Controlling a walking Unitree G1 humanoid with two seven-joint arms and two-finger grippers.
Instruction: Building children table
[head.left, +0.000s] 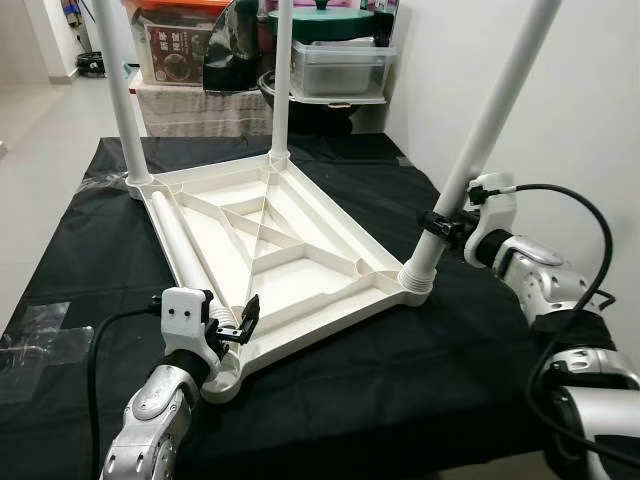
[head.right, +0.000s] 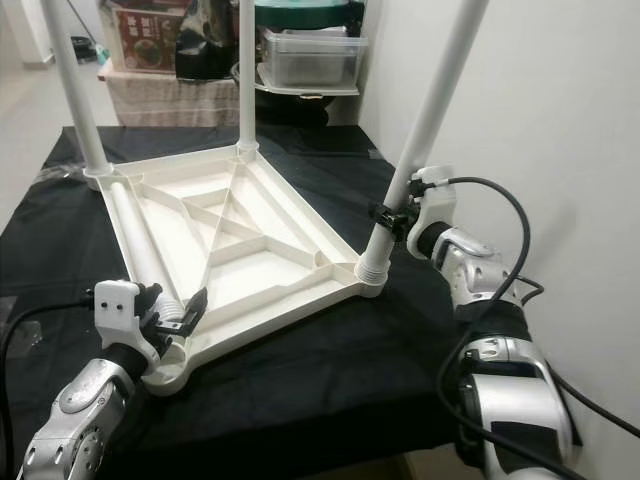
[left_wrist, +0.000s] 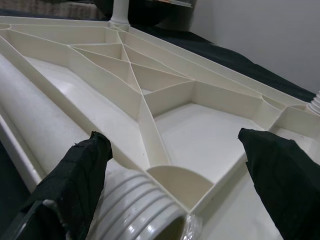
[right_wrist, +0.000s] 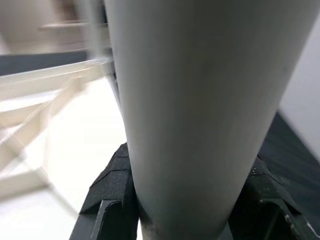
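Though upright, leg (head.left: 470, 168) between right fingers (right_wrist: 112, 190).

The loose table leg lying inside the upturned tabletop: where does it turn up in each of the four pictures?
Left eye view: loose leg lies along the tabletop's left rim.
Right eye view: same left rim.
Left wrist view: threaded end between the left gripper's fingers.
Right wrist view: cannot make it out.
Shared landmark: the tabletop's crossing ribs.

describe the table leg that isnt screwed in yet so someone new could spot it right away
On the black-draped table lies an upside-down white tabletop with three legs standing up from its corners. The loose leg lies flat inside the tabletop along its left edge, threaded end at the open left claw. It is the only leg lying down; the right claw grips an upright one.
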